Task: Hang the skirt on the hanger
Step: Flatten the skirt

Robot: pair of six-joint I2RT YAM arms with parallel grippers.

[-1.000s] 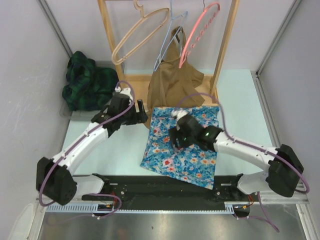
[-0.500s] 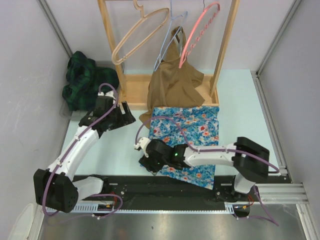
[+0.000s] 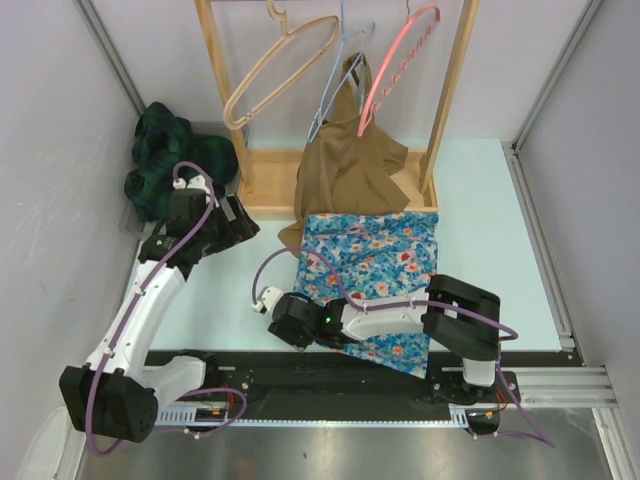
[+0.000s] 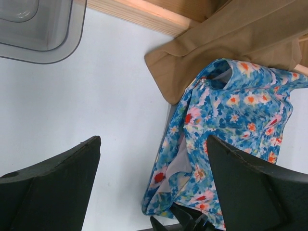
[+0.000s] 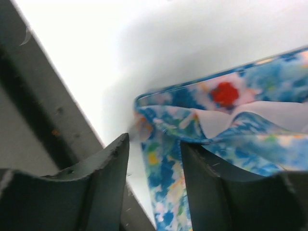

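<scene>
A near corner of the floral skirt (image 3: 380, 270) lay inside the unclenched right tool (image 5: 155, 144); the left tool (image 4: 154, 144), released, hung well apart.

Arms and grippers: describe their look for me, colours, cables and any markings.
Both the left arm and right arm have white shells on the links and black housings at joints and bases. A purple cable loops along each. The left gripper and right gripper have plain black wedge-shaped fingers. A green light glows near the right wrist.

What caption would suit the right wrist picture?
Right gripper, jaws apart, straddles a corner of the flowered skirt on the white table.
</scene>
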